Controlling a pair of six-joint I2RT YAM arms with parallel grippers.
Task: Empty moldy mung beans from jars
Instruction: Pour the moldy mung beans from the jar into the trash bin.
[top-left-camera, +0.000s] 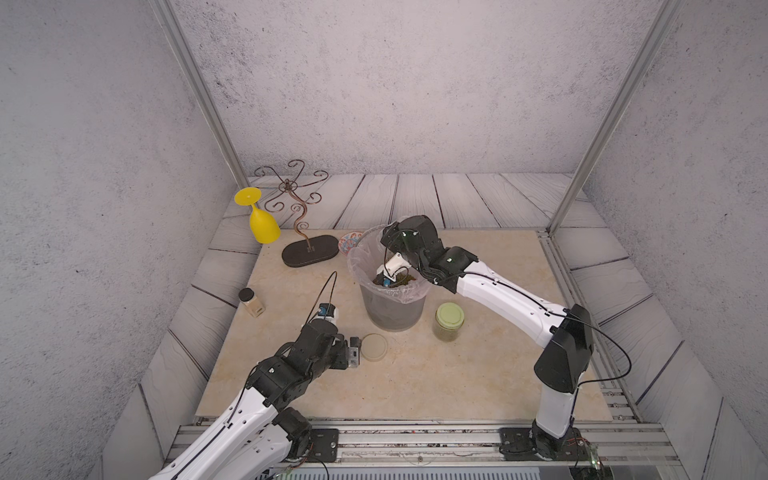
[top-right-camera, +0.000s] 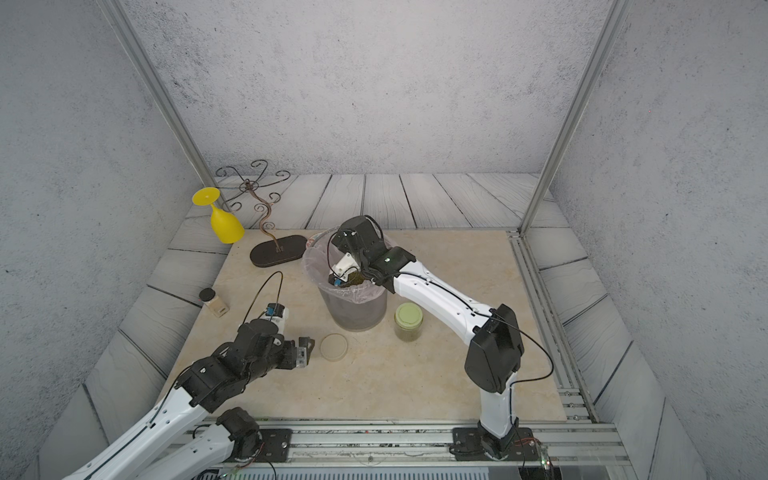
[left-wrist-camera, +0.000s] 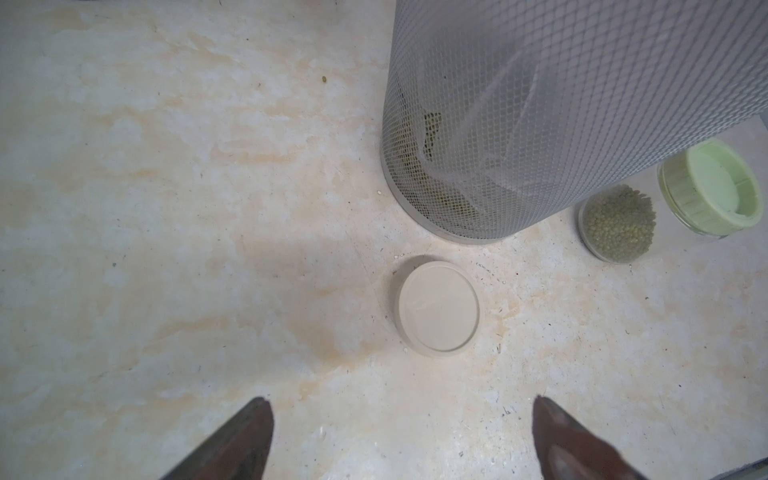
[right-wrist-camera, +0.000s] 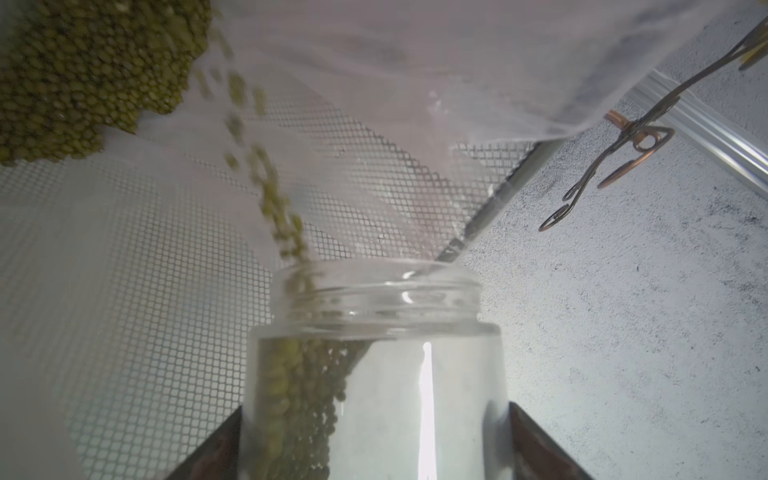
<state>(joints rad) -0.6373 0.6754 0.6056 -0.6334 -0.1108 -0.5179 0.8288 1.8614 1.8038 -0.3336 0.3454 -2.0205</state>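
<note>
My right gripper (right-wrist-camera: 376, 409) is shut on an open clear glass jar (right-wrist-camera: 415, 316), tipped mouth-first into the lined grey bin (top-left-camera: 395, 311). Mung beans (right-wrist-camera: 274, 199) stream from the jar's mouth onto an olive-green heap (right-wrist-camera: 91, 75) in the liner, and some still cling inside the glass. In both top views this gripper (top-left-camera: 390, 278) (top-right-camera: 343, 278) dips inside the bin. The jar's beige lid (top-left-camera: 374, 347) (left-wrist-camera: 438, 309) lies flat on the table. My left gripper (top-left-camera: 353, 353) (left-wrist-camera: 401, 399) stands open and empty just short of it. A second jar (top-left-camera: 449, 322) (left-wrist-camera: 619, 224) of beans, with a pale green lid, stands right of the bin.
A yellow goblet (top-left-camera: 262, 220) hangs upside down from a wire stand (top-left-camera: 309, 249) at the back left. A small square bottle with a black cap (top-left-camera: 250, 301) stands at the left. A patterned dish (top-left-camera: 349, 241) peeks out behind the bin. One stray bean (left-wrist-camera: 323, 79) lies on the table.
</note>
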